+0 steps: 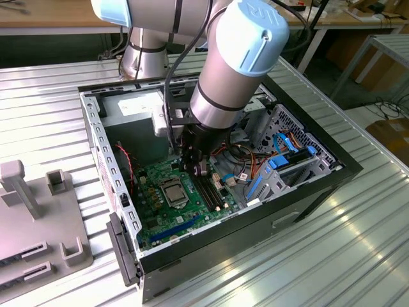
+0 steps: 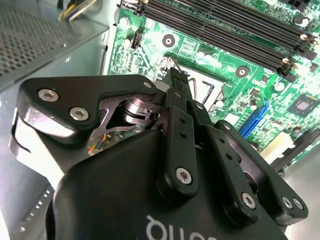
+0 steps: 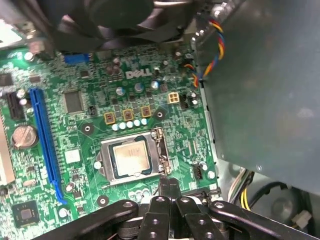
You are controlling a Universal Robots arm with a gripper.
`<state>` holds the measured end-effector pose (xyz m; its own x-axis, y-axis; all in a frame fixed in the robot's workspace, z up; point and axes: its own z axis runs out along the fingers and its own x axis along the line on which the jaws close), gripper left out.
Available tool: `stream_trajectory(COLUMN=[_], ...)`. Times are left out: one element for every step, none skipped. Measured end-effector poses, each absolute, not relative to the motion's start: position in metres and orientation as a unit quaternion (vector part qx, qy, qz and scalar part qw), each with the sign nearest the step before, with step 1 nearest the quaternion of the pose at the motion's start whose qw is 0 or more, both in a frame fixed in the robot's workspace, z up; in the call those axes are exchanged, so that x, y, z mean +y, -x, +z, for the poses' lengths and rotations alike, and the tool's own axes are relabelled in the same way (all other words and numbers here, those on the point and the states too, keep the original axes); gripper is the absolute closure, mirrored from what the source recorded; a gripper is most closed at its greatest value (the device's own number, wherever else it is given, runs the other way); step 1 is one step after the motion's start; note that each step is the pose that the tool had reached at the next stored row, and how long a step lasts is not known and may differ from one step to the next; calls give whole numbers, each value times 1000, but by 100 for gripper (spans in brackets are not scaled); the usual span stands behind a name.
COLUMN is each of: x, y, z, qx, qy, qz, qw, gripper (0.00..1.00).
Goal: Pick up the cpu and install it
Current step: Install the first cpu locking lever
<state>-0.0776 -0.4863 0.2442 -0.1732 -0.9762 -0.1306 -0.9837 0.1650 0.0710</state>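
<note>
Your arm reaches down into the open computer case (image 1: 96,137), which lies on its side on the ribbed metal counter (image 1: 358,256). The gripper (image 1: 199,167) hangs just above the green motherboard (image 1: 153,211), beside the dark memory slots (image 1: 211,192) on the exterior view's right of the socket. In the first wrist view the gripper (image 3: 169,186) has its fingers (image 3: 165,187) pressed together with nothing between them, the tips right at the edge of the socket frame (image 3: 162,155), next to the lever side. The cpu (image 3: 131,157) already sits flat inside that frame, its dull silver top facing up and squared with the socket; in the exterior view you see the cpu (image 1: 172,190) at the middle of the board, just to the exterior view's left of the gripper. The second wrist view shows the fingers (image 2: 176,82) as one narrow closed point over the socket area, memory slots (image 2: 225,25) beyond. A long blue expansion slot (image 3: 46,145) runs along the board well apart from the socket, with a coin battery (image 3: 23,136) beside it. A grey fixture block (image 1: 38,217) stands on the counter at the exterior view's left of the case.
</note>
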Motion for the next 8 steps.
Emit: stream_trajectory(x=[-486,-486,-486,-486,-486,-486,-486,-486], y=[78,78,78,78,78,78,78,78], z=[244,244,244,244,244,244,244,244], qx=[762,762,762,762,762,762,762,762], qy=[643,643,643,643,643,643,644,644], qz=[69,69,69,69,69,69,69,70], qw=[27,27,27,27,27,27,27,27], gripper=[89,89,89,89,89,89,89,89])
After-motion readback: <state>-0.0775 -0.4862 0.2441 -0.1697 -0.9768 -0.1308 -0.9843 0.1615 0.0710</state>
